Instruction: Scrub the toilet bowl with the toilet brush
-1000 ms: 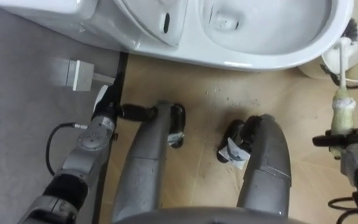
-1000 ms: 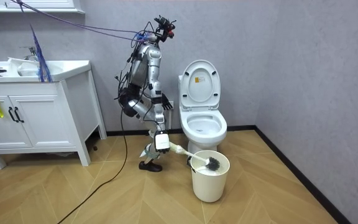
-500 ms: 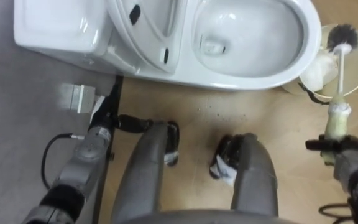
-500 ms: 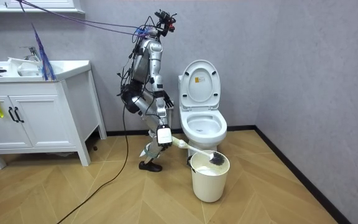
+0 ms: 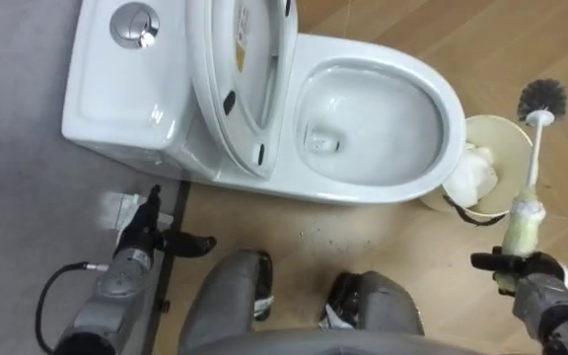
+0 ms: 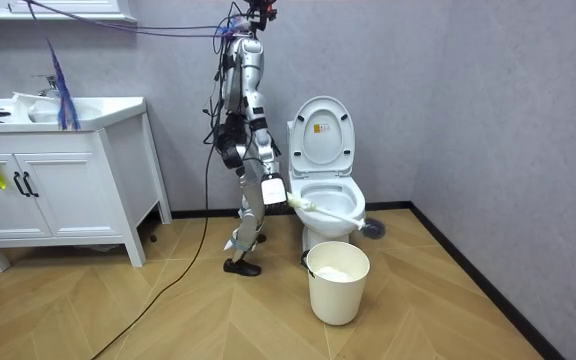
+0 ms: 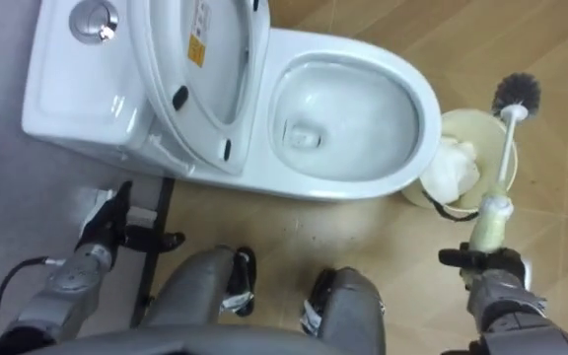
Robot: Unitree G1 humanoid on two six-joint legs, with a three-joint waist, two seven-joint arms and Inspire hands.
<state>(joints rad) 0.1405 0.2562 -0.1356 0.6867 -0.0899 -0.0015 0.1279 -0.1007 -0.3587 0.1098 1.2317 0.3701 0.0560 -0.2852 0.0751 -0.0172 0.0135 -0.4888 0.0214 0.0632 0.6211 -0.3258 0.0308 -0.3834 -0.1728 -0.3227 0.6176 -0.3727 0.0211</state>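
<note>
White-handled brush (image 5: 526,209) clasped in right hand (image 5: 535,281), forearm cut off at edge

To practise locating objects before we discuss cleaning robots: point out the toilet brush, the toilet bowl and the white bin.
toilet brush (image 5: 523,219): left eye view, on its thick pale grip.
toilet bowl (image 5: 383,191): left eye view, on the near rim.
white bin (image 6: 338,295): room view, on its outer wall.
</note>
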